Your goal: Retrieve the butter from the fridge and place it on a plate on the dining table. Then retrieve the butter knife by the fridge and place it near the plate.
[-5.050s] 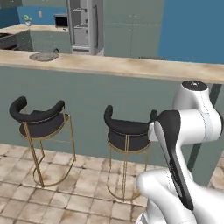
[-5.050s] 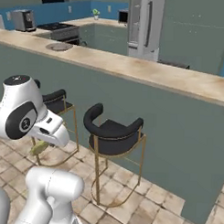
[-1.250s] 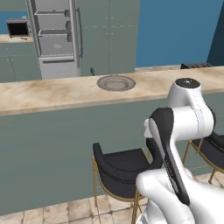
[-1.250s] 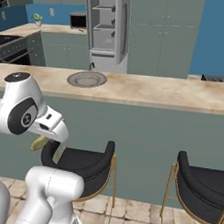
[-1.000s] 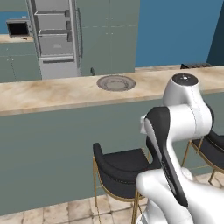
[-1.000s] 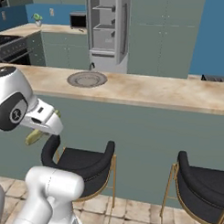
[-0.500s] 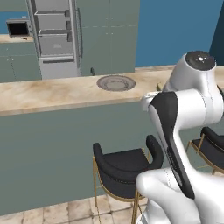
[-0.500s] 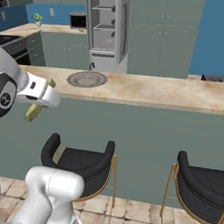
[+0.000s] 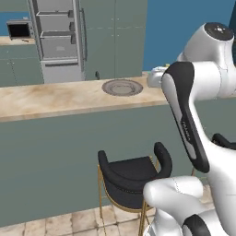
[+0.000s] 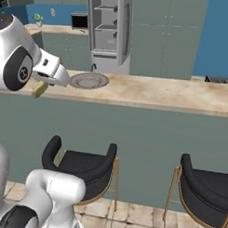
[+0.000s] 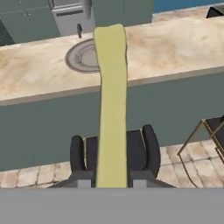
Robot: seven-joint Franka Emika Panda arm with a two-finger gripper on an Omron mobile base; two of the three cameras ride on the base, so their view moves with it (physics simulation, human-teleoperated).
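Holding the butter [image 11: 111, 105] between its fingertips, the gripper [image 11: 112, 177] is nearly closed, jaws clamped on the near end of the stick. Butter's long axis runs straight out along the gripper's line: near end pinched at the tips, far end aimed toward the dining table [image 11: 175, 48] and overlapping the right edge of the plate [image 11: 81, 57] in the hand view. Right base view: butter [image 10: 40, 89] pokes out below the white hand, tilted down and to the left, in the air on the near side of the table edge, not resting on anything.

Plate [image 9: 122, 87] lies flat on the marbled top, nothing on it that I can make out. Same plate [image 10: 89, 80] sits just right of the hand in the right base view.

Fridge [image 9: 57, 39] stands behind the table with door open, grey shelves exposed; contents too small to tell. Black stool [image 9: 131, 175] under the table front.
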